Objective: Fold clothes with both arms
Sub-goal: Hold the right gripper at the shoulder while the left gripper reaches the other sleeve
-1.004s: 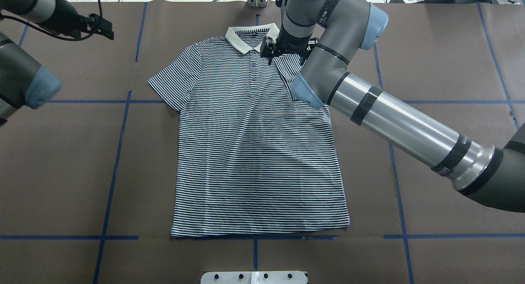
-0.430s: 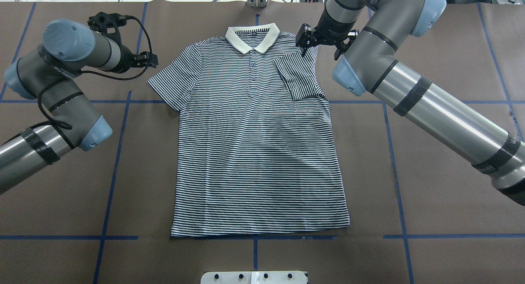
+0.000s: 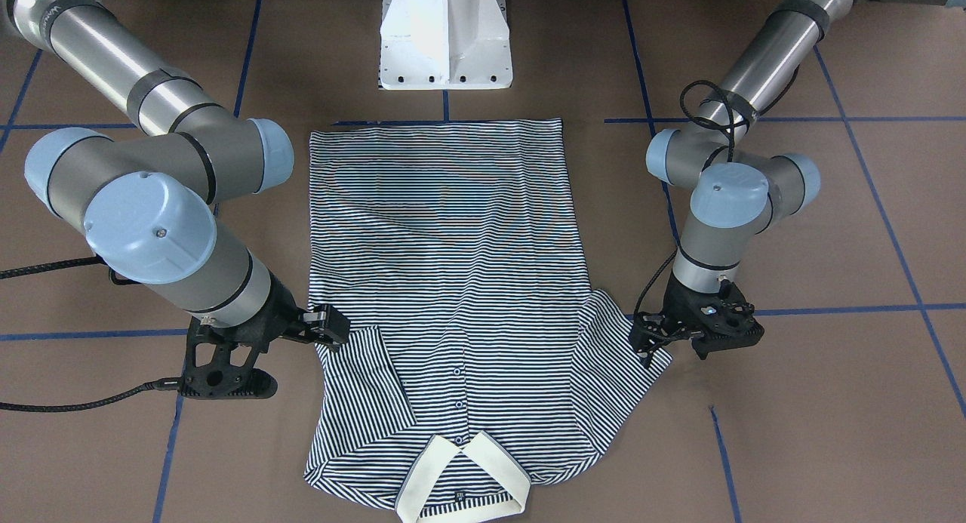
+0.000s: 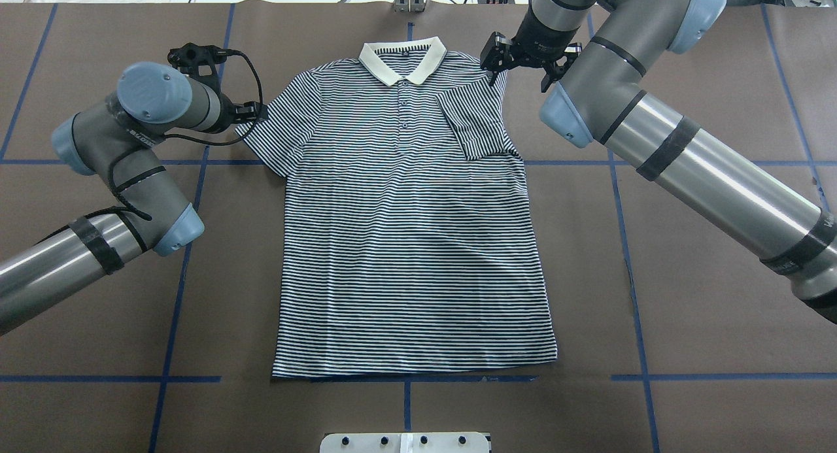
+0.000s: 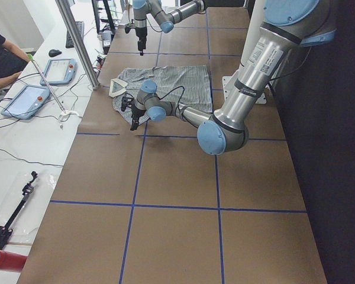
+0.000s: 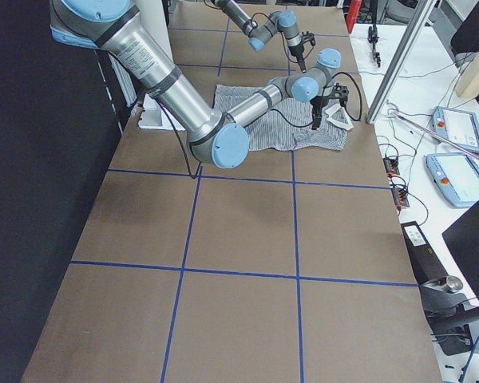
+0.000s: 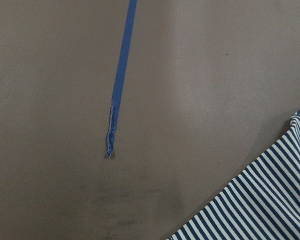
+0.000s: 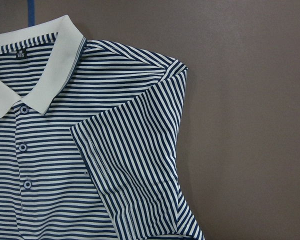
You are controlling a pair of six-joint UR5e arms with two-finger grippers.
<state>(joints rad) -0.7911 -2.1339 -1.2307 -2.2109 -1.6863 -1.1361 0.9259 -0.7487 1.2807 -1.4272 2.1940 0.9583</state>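
Brown paper with blue tape lines covers the table (image 4: 719, 80). The left gripper (image 4: 254, 111) has swung in to the edge of the flat left sleeve (image 4: 274, 129); I cannot tell how its jaws stand. The shirt (image 4: 405, 244) lies face up at centre. The right sleeve (image 4: 474, 123) now lies folded onto the chest, and the right gripper (image 4: 518, 77), fingers spread, has backed off beside the shoulder. The left sleeve looks next.

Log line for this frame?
polo face-up | right sleeve folded in | right pincer open at shoulder | left pincer at left sleeve
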